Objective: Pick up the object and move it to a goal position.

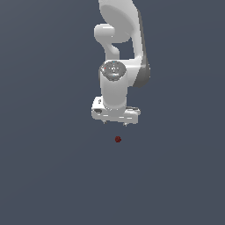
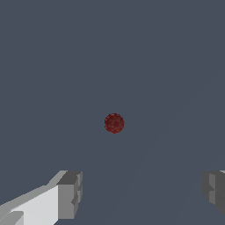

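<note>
The object (image 1: 117, 139) is a tiny dark red roundish blob on the plain dark grey ground. It also shows in the wrist view (image 2: 114, 123), centred ahead of the fingers. My white gripper (image 1: 114, 124) hangs just above the object and apart from it, pointing down. Its two fingertips stand wide apart, so it is open and empty. In the wrist view one grey fingertip (image 2: 70, 193) and the other (image 2: 214, 190) show at the two sides, with the gripper's midpoint (image 2: 143, 193) short of the object.
Only the white arm (image 1: 118, 52) and the flat dark grey ground (image 1: 44, 176) are in view. No other objects or edges show.
</note>
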Robot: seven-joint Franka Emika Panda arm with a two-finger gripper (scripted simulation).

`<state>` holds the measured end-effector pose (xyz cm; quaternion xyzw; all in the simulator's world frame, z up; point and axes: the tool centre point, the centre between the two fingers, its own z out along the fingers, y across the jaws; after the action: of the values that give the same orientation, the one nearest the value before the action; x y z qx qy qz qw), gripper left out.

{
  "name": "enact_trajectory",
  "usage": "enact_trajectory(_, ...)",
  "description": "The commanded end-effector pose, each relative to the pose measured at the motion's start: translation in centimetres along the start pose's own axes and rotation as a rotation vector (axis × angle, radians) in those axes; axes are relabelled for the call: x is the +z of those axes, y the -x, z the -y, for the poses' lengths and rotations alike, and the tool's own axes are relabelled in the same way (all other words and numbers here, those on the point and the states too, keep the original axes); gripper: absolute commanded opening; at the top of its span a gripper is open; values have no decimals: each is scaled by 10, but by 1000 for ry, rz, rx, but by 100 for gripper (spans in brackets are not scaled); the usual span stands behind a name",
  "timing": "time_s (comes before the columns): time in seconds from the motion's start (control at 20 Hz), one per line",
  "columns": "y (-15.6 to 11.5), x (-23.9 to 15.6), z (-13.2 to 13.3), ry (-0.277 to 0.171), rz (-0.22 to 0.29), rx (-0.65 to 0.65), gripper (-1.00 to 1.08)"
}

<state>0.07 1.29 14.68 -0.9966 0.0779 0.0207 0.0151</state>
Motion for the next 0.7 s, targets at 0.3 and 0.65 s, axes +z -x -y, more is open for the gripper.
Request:
enact_trajectory(0.3,-6,18,5,-1,-6,218,100)
enact_trajectory(0.65,-11,34,9,0,-14,406,100)
